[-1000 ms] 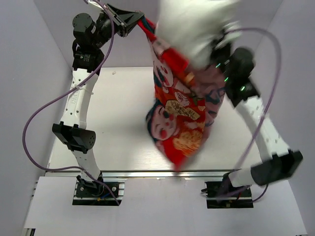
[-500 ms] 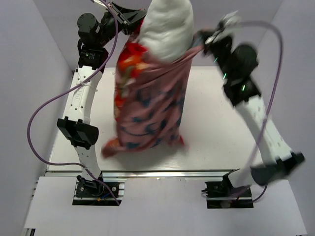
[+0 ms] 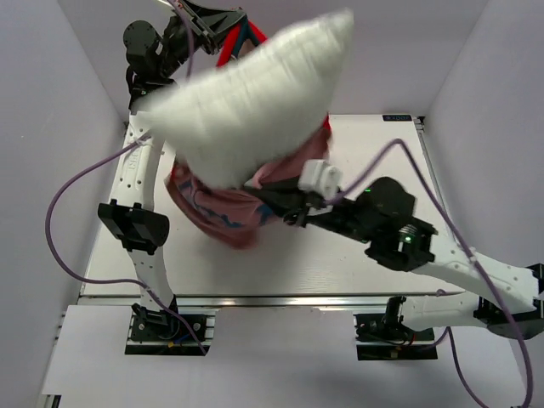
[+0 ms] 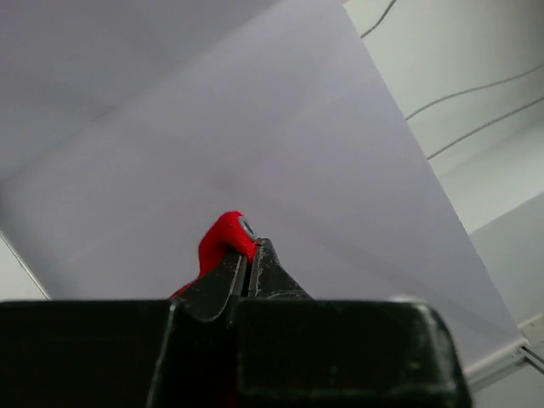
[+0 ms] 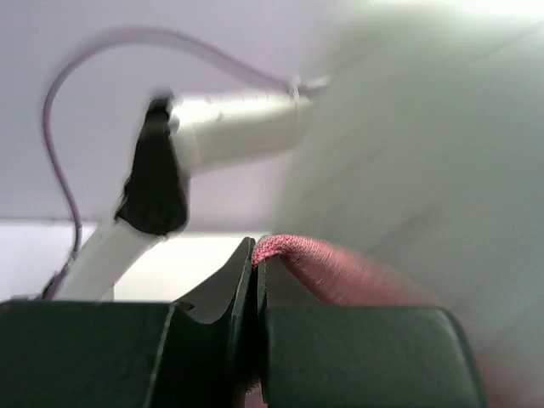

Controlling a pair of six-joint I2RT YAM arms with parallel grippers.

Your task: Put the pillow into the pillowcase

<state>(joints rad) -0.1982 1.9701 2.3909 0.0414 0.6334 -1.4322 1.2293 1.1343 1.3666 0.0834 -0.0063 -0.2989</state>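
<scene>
The white pillow [image 3: 251, 106] is up in the air, tilted, its lower end in the pillowcase [image 3: 223, 217], which hangs under it with its dull pink inner side showing. My left gripper [image 3: 223, 25] is raised at the far left and shut on a red edge of the pillowcase [image 4: 223, 242]. My right gripper [image 3: 274, 202] reaches left over the table and is shut on a pink fold of the pillowcase [image 5: 314, 263]. The pillow fills the right of the right wrist view [image 5: 425, 144], blurred.
The white table [image 3: 374, 153] is walled by pale panels on three sides. The left arm [image 3: 136, 195] stands along the left edge, with a purple cable looping beside it. The right arm [image 3: 408, 242] reaches high across the table's front right.
The right arm has swung in from the far right to high over the table's middle. The pillow has tipped from upright to slanted and the case has bunched under it.
</scene>
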